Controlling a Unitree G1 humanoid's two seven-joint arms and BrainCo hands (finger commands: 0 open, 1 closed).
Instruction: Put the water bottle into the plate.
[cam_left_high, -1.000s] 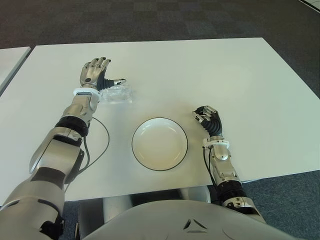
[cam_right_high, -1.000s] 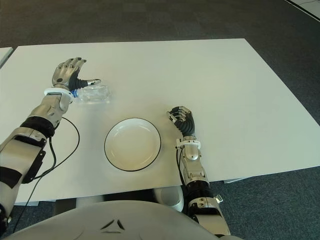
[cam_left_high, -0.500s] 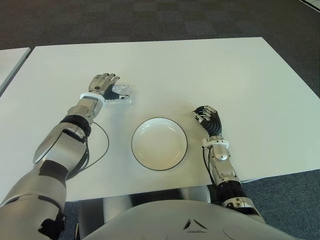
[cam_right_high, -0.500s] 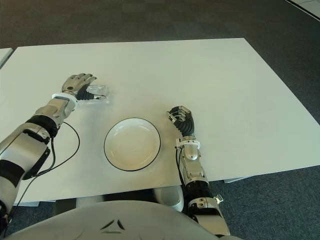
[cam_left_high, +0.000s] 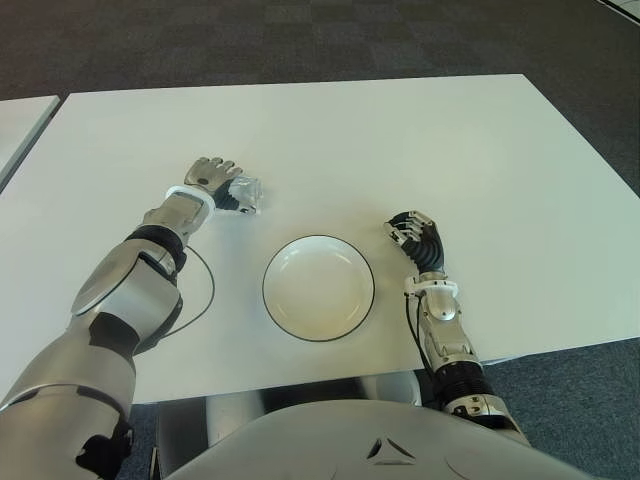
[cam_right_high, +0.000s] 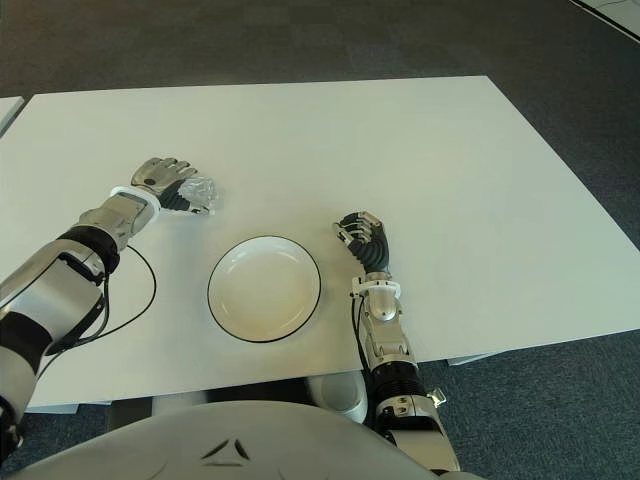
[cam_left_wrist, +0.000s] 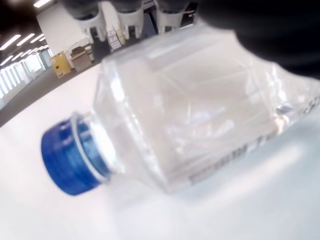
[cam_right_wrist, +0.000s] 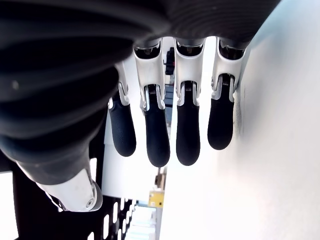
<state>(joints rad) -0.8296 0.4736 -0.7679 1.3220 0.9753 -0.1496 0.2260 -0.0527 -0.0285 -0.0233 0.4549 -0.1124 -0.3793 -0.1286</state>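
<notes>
Open-plan office: dark carpet tiles (cam_left_high: 300, 30), white table (cam_left_high: 400, 140), ceiling strip lights (cam_left_wrist: 15, 40).

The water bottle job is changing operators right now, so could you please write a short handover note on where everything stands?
Left robot hand: fingers still open at the water bottle, which lies on its side on the white table, up and to the left of the plate. The left wrist view shows the blue cap on.
Right robot hand: idle, just right of the plate, fingers loosely curled, holding nothing.
Done: the bottle is reached.
Left: grip it, lift it, carry it over to the plate, which holds nothing, set it down inside and let go.
</notes>
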